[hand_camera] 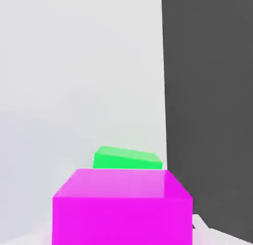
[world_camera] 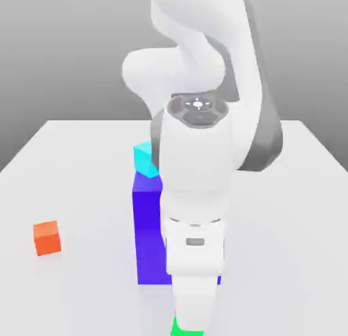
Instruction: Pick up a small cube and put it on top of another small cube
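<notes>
A magenta small cube sits very close under the hand camera, in the spot where my gripper closes, and my gripper is shut on it. Just beyond it lies a green small cube, a little apart from it. In the exterior view my arm reaches down at the near edge of the table, and a bit of the green cube peeks out below the hand. The magenta cube is hidden behind the hand there.
A tall blue block stands mid-table, close behind my arm. A cyan cube lies on top of it. An orange cube rests at the exterior view's left. The white table spreads around them.
</notes>
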Robot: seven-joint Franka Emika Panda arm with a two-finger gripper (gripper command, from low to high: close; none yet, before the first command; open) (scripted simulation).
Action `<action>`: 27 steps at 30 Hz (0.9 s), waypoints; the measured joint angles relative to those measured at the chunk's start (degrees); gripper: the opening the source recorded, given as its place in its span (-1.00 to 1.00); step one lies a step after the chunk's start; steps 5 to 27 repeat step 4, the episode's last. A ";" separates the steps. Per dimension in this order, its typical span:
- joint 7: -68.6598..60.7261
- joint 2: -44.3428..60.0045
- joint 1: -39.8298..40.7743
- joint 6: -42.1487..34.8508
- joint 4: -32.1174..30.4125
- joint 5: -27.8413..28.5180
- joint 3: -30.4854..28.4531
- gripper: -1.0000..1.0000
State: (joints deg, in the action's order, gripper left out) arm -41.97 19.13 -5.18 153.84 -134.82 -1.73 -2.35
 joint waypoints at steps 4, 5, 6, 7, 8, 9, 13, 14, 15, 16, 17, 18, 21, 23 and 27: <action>-0.12 1.00 0.10 0.94 0.03 -0.10 0.09 1.00; -0.12 1.00 0.10 0.94 0.03 -0.10 0.09 1.00; -0.12 1.00 0.10 0.94 0.03 -0.10 0.09 1.00; -0.12 1.00 0.10 0.94 0.03 -0.10 0.09 1.00; -0.12 1.00 0.10 0.94 0.03 -0.10 0.09 1.00; -0.12 1.00 0.10 0.94 0.03 -0.10 0.09 1.00; -0.12 1.00 0.10 0.94 0.03 -0.10 0.09 1.00; -0.12 1.00 0.10 0.94 0.03 -0.10 0.09 1.00; -0.12 1.00 0.10 0.94 0.03 -0.10 0.09 1.00; -0.12 1.00 0.10 0.94 0.03 -0.10 0.09 1.00; -0.12 1.00 0.10 0.94 0.03 -0.10 0.09 1.00; -0.12 1.00 0.10 0.94 0.03 -0.10 0.09 1.00; -0.12 1.00 0.10 0.94 0.03 -0.10 0.09 1.00; -0.12 1.00 0.10 0.94 0.03 -0.10 0.09 1.00; -0.12 1.00 0.10 0.94 0.03 -0.10 0.09 1.00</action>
